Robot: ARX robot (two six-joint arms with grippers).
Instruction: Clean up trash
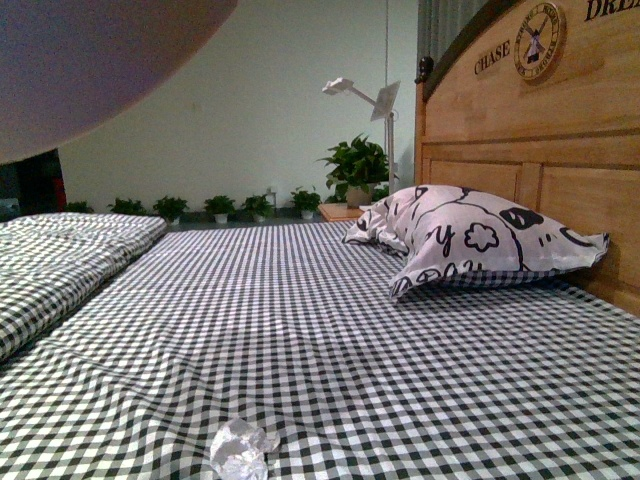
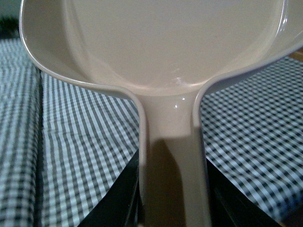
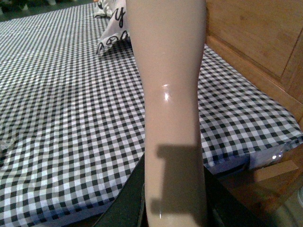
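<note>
Crumpled white paper ball (image 1: pixel 243 450) sits at six o'clock on the checkered bedsheet (image 1: pixel 300 330), cartoon pillow (image 1: pixel 480 240) well apart at two; left gripper (image 2: pixel 173 203) clamps a beige dustpan (image 2: pixel 156 42) by its neck, right gripper (image 3: pixel 175 208) clamps a beige handle (image 3: pixel 170 94)

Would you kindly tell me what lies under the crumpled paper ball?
The checked sheet spreads under the paper ball; the patch directly beneath it is covered and cannot be seen.

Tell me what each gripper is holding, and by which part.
Left gripper holds the beige dustpan by its handle. Right gripper holds a beige tool by its long handle; its head is out of view.
</note>
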